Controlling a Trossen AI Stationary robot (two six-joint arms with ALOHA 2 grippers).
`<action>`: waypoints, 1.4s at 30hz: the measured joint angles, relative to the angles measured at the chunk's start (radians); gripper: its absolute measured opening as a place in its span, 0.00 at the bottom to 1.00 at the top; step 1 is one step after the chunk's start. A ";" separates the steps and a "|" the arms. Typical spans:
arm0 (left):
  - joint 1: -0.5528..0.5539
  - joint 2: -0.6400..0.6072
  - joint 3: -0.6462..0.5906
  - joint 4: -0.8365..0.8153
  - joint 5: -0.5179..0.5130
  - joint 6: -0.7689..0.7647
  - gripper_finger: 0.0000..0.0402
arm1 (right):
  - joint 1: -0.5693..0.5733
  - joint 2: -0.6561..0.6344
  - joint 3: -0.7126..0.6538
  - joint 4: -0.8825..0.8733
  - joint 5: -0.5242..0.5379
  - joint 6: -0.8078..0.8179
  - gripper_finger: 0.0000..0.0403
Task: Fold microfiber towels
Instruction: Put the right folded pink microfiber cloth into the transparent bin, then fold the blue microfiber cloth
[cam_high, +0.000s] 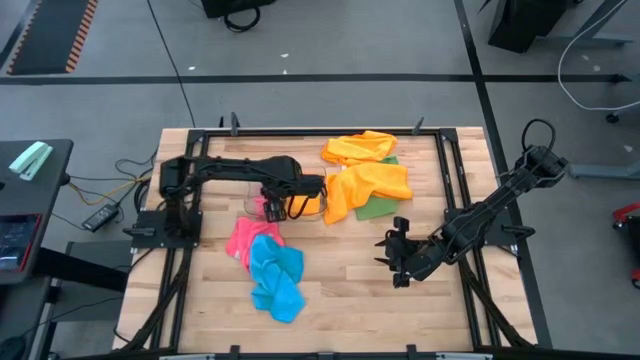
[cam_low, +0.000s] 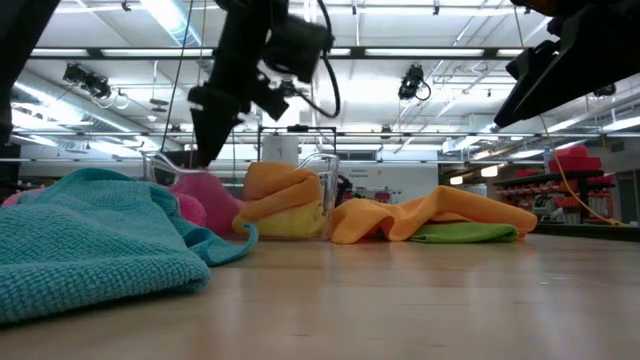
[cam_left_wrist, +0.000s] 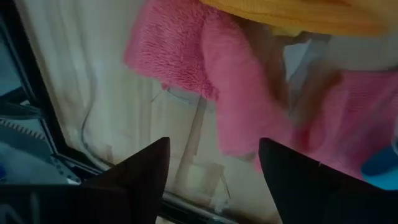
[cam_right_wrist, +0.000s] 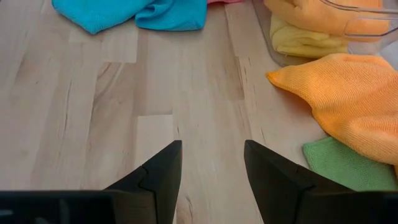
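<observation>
**High view: some towels lie crumpled, others folded**

High view shows some cloths rumpled on the worktop (cam_high: 330, 290): a blue towel (cam_high: 275, 278) near the front with a pink towel (cam_high: 243, 238) touching it, orange towels (cam_high: 368, 178) heaped at the far middle over a green towel (cam_high: 378, 207); orange and yellow towels sit folded in the clear bin (cam_high: 300, 205). Those in the bin look folded, so part of the work appears done. The left pincer (cam_high: 272, 210) reaches across over the bin, jaws released above pink cloth. The right pincer (cam_high: 398, 252) waits right of centre, parted and empty.
</observation>
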 joint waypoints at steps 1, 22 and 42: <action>0.002 -0.015 0.000 0.000 -0.007 0.003 0.62 | 0.000 0.000 0.000 0.003 0.000 0.000 0.45; 0.062 -0.025 -0.289 0.418 0.128 0.187 0.40 | 0.000 0.000 0.000 0.015 0.004 -0.010 0.45; -0.107 -0.143 -0.174 0.371 0.223 0.094 0.38 | 0.000 0.000 0.000 0.019 0.004 -0.031 0.45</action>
